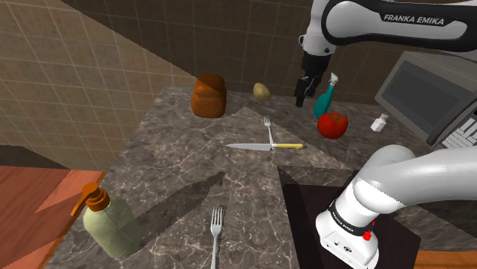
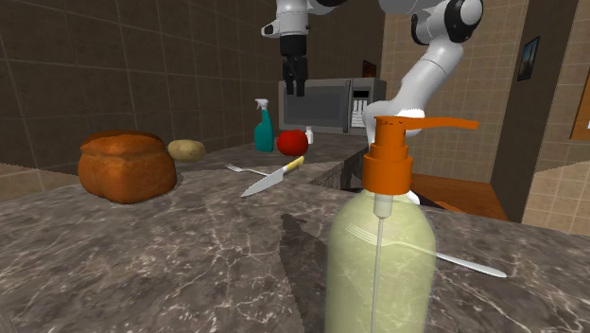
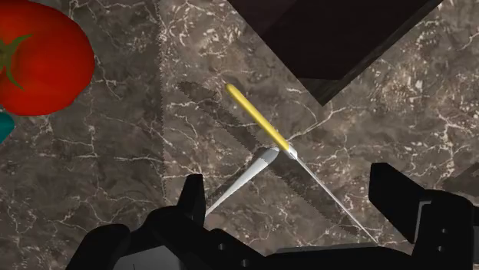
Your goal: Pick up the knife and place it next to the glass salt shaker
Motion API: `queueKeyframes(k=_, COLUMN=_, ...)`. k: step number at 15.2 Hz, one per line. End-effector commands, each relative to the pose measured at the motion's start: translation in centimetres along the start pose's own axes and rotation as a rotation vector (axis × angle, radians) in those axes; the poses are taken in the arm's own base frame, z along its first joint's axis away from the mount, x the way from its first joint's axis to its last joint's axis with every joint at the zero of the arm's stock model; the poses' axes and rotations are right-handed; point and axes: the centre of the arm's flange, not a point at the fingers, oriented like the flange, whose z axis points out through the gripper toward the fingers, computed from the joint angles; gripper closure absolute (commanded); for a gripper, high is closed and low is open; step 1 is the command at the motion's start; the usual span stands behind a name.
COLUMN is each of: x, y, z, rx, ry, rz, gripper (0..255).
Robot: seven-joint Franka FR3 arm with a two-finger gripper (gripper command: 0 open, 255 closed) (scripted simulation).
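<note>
The knife (image 1: 267,146) has a yellow handle and a steel blade and lies on its edge in the middle of the marble counter (image 1: 191,160); a fork (image 1: 268,127) touches it where blade meets handle. In the second exterior view the knife (image 2: 274,178) lies in front of the tomato. The small white salt shaker (image 1: 380,122) stands before the microwave. My gripper (image 1: 304,92) hangs open well above the counter, holding nothing. In the wrist view the knife (image 3: 257,116) lies below, ahead of my gripper (image 3: 290,195), whose fingers (image 3: 192,195) stand wide apart.
A tomato (image 1: 332,124) and a teal spray bottle (image 1: 326,95) stand between knife and shaker. A bread loaf (image 1: 209,95) and a potato (image 1: 261,92) sit at the back. A soap dispenser (image 1: 107,222) and a second fork (image 1: 216,233) are near the front. The microwave (image 1: 428,95) is at the shoulder view's right.
</note>
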Motion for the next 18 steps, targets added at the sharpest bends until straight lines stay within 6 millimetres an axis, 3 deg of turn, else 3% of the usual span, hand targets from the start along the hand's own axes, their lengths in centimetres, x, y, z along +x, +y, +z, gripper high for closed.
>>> queueKeyframes(k=1, x=0.0, y=0.0, z=0.0, rx=0.0, ry=0.0, rz=0.0, gripper=0)
queueKeyframes(k=9, x=4.0, y=-2.0, z=9.3, rx=0.018, ry=0.034, rz=-0.344, gripper=0)
queueKeyframes(k=18, x=7.6, y=-5.7, z=18.8, rx=0.037, ry=0.07, rz=-0.706, gripper=0)
